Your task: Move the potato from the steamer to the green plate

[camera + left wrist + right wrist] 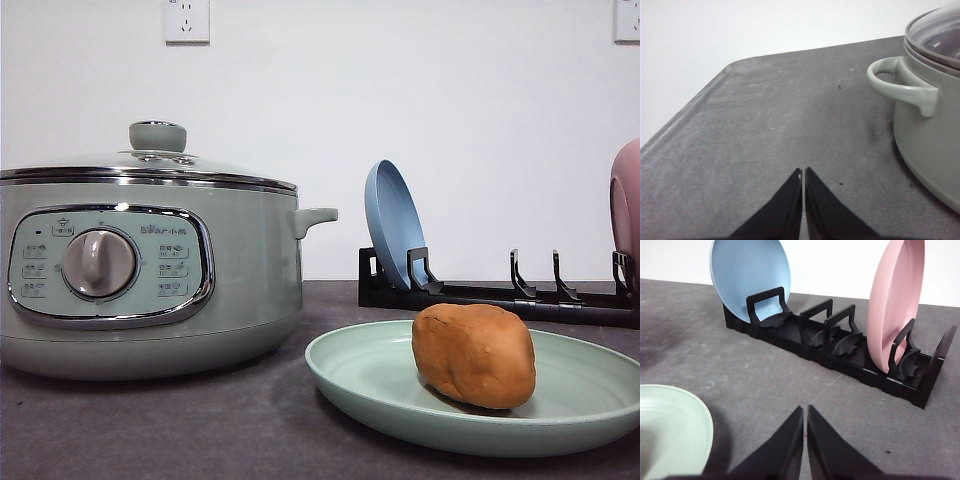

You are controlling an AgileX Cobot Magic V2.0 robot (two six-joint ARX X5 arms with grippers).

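The orange-brown potato (473, 355) lies on the pale green plate (380, 395) at the front right of the table. To its left stands the sage-green steamer (150, 265) with its glass lid and green knob on. My left gripper (803, 172) is shut and empty over bare tabletop, with the steamer's side handle (900, 85) beside it. Shut and empty too, my right gripper (805, 410) hovers above the table beside the green plate's rim (700, 415).
A black dish rack (840, 352) stands behind the green plate, holding an upright blue plate (750, 277) and an upright pink plate (892, 302). The dark grey table's edge (685, 107) curves round near the left gripper. A white wall rises behind.
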